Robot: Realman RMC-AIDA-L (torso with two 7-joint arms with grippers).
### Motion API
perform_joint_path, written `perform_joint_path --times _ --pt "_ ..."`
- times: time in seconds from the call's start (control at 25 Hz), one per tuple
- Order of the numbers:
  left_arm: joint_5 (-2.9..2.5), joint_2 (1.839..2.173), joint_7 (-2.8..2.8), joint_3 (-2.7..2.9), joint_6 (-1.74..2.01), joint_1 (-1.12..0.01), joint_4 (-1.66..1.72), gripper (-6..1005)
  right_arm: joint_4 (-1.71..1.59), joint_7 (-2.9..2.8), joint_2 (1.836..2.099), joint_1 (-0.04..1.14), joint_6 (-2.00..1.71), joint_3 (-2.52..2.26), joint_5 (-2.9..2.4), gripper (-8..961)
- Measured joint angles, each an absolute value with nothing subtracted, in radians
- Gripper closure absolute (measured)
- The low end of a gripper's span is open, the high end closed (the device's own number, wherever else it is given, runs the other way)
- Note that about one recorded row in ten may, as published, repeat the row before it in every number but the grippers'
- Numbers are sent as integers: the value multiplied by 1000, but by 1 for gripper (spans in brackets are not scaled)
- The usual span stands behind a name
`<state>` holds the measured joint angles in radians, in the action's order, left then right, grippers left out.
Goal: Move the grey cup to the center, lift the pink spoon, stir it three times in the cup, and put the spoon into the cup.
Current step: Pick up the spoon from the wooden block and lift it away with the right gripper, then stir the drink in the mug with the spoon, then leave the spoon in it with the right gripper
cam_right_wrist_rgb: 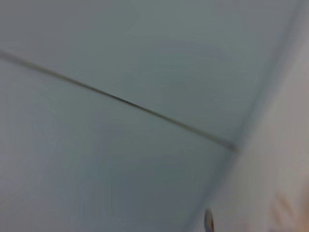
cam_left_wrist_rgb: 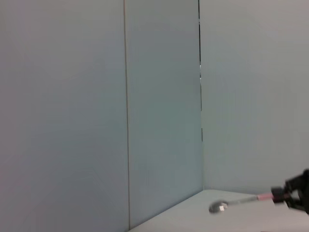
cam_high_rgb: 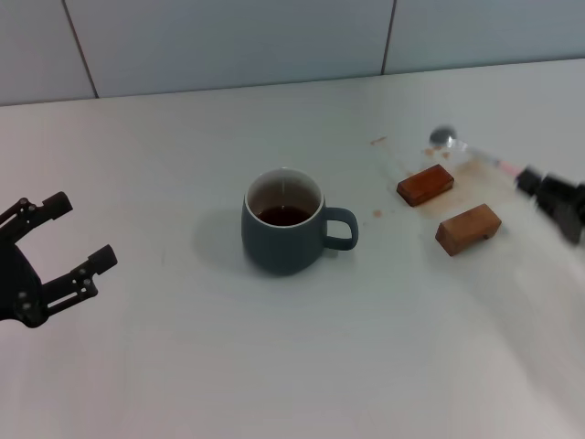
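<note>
Now grey cup (cam_high_rgb: 283, 222) parked mid-table, job one done. Right gripper (cam_high_rgb: 535, 183) clamped on pink spoon (cam_high_rgb: 475, 154) at its handle end, far right by two wooden blocks (cam_high_rgb: 425, 185). Left gripper (cam_high_rgb: 58, 243) idle near left, spread, empty. Stirring, drop-in remaining.

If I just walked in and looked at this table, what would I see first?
First you'd spot the grey cup in the middle of the white table, with brown liquid inside. Next, at the far right, the right gripper is shut on the handle end of the pink spoon, just behind two brown wooden blocks. The left gripper waits open at the left edge.
</note>
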<state>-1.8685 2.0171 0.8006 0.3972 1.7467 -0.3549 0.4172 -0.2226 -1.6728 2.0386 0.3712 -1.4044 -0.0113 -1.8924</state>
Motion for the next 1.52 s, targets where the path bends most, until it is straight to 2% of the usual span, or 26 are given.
perform_joint_path --times 0.24,0.4,0.44,0.48,0.52,0.56,0.6,0.8,1.08,1.24,1.32,1.36,1.52 --pt "-1864 2019 801 400 1751 -347 416 136 -231 -1261 2048 404 -1555 -16 -1703 828" --pt "-1868 2020 801 409 1752 -344 411 136 -327 -1187 2039 455 -1738 -77 -1687 830" --pt "-1871 2021 801 427 1752 -343 410 136 -375 -1219 2034 466 -1763 -117 -1690 830" --pt "-1872 2021 801 442 1750 -343 411 136 -506 -1343 2017 489 -1801 -219 -1692 830" --pt "-1872 2021 801 451 1748 -343 411 136 -506 -1343 2017 489 -1801 -219 -1692 830" --pt "-1872 2021 801 463 1746 -343 412 137 -642 -1504 2001 502 -1810 -330 -1694 830" --pt "-1873 2021 801 478 1743 -343 414 137 -642 -1504 2001 502 -1810 -330 -1694 830" --pt "-1893 2017 809 512 1735 -349 416 136 -951 -1884 1945 525 -1805 -566 -1717 831" --pt "-1899 2016 811 523 1732 -350 416 137 -1220 -2239 1921 632 -1817 -680 -1904 830" --pt "-1899 2016 809 524 1732 -350 416 137 -1256 -2314 1921 701 -1807 -753 -2001 832" --pt "-1899 2015 809 524 1733 -350 416 137 -1258 -2330 1933 738 -1796 -769 -2050 833" --pt "-1899 2014 809 524 1735 -350 416 137 -1263 -2337 1949 765 -1776 -787 -2096 833" --pt "-1899 2013 810 525 1739 -348 416 137 -1280 -2342 1968 787 -1735 -828 -2147 832"
